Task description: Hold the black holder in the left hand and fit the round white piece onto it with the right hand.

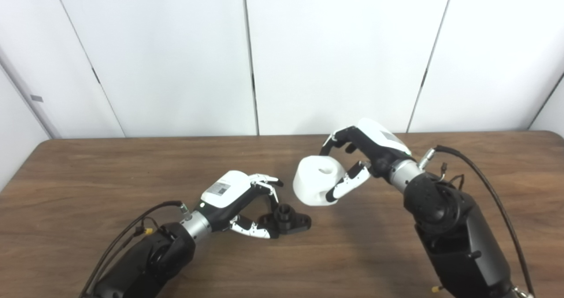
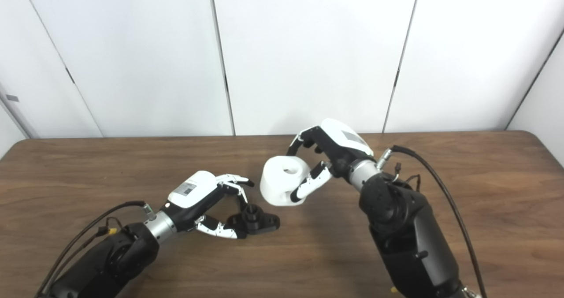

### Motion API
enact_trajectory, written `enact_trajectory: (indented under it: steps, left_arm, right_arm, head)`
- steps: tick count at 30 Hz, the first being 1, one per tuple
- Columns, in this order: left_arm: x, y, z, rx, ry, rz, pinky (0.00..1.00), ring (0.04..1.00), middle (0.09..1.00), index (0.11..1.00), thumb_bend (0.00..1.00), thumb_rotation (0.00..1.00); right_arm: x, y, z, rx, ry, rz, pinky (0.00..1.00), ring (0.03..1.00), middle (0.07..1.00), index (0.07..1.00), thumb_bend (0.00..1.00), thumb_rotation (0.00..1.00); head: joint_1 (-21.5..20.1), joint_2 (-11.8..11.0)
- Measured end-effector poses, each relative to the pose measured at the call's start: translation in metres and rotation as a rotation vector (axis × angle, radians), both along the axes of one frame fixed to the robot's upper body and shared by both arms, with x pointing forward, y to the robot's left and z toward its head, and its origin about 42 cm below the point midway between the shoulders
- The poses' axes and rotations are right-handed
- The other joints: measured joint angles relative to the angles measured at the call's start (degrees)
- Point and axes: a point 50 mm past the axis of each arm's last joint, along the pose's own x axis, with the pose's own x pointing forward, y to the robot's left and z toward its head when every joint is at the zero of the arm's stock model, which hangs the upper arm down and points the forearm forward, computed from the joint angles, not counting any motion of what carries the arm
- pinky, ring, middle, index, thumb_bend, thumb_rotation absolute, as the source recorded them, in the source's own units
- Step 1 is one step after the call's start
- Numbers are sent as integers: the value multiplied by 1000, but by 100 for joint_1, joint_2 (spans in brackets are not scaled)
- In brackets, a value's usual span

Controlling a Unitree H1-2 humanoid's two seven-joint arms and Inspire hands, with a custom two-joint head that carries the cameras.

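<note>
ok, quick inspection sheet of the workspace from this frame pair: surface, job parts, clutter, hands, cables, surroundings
Surface: brown wood-grain table, rounded far corners, no marks seen.
Job's things: small black plastic holder with an upright round stub lies flat on the table; round white plastic piece with a hole in its top sits tilted, to the holder's right and farther back, not yet fitted.
Clutter: nothing seen.
Hands: left hand is closed around the holder's left end, holder not lifted; right hand grips the white piece from its right side.
Cables: black cable loops from the right wrist; black cable runs along the left forearm.
Surroundings: white wall panels with dark seams behind the table.
</note>
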Motion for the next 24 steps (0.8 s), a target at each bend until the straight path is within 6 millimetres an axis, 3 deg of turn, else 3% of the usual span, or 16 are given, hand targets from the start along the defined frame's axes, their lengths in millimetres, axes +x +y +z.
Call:
enact_trajectory:
  steps: [24]
  left_arm:
    - [-1,-7,2,11,-7,3,684,842,823,484,522,77]
  right_arm:
    - [-4,30,1,-11,-1,88,713,772,749,481,523,131]
  head:
    - [185,114]
